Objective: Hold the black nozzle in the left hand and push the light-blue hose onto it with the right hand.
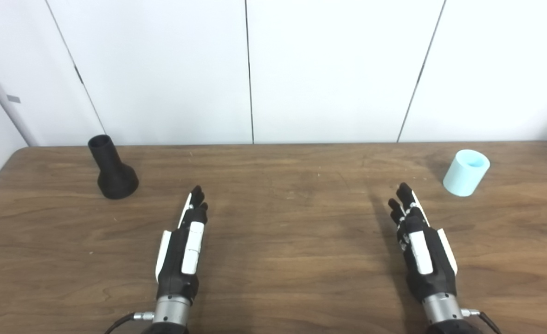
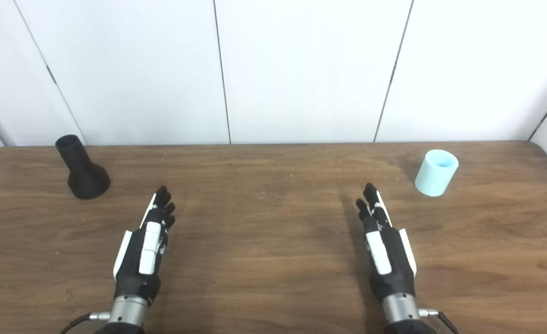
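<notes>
The black nozzle (image 1: 111,169) stands upright on its wide base at the far left of the wooden table (image 1: 282,222), narrow open end up. The light-blue hose piece (image 1: 466,172), a short open cylinder, stands at the far right. My left hand (image 1: 184,246) is held edge-on over the table, fingers straight and pointing forward, holding nothing, to the right of and nearer than the nozzle. My right hand (image 1: 421,246) is held the same way, empty, to the left of and nearer than the hose. Neither hand touches its object.
White wall panels (image 1: 273,69) rise just behind the table's far edge. The nozzle also shows in the right eye view (image 2: 82,170), as does the hose (image 2: 436,172).
</notes>
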`<move>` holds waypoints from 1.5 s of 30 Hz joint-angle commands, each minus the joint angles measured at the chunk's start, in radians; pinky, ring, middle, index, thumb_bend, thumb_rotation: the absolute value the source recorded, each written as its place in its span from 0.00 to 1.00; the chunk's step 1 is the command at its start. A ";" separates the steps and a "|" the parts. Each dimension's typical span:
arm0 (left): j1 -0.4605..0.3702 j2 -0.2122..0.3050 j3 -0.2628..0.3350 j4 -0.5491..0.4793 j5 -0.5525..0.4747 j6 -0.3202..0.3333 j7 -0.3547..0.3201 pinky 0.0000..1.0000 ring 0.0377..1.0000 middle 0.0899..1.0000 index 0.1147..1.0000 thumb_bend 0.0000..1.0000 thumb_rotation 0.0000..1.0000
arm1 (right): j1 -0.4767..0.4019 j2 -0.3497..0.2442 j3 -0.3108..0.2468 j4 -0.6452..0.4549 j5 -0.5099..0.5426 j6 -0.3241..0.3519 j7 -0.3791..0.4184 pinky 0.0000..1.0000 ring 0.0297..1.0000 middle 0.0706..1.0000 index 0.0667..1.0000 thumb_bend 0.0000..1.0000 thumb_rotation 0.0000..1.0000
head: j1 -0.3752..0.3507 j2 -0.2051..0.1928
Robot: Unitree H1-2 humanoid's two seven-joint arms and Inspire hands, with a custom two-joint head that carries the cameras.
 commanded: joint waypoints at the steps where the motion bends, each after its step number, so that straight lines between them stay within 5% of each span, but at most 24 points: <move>1: -0.030 -0.009 0.000 -0.028 -0.005 -0.018 0.003 1.00 1.00 1.00 1.00 0.65 0.96 | -0.028 0.000 -0.004 -0.032 -0.001 -0.016 -0.004 1.00 0.97 1.00 0.98 0.66 0.83 | 0.001 0.000; 45: -0.031 -0.009 -0.005 -0.043 -0.001 0.010 0.001 1.00 1.00 1.00 1.00 0.65 0.97 | -0.031 0.002 -0.003 -0.037 -0.010 -0.002 -0.019 0.99 0.96 0.99 0.95 0.67 0.82 | 0.003 0.002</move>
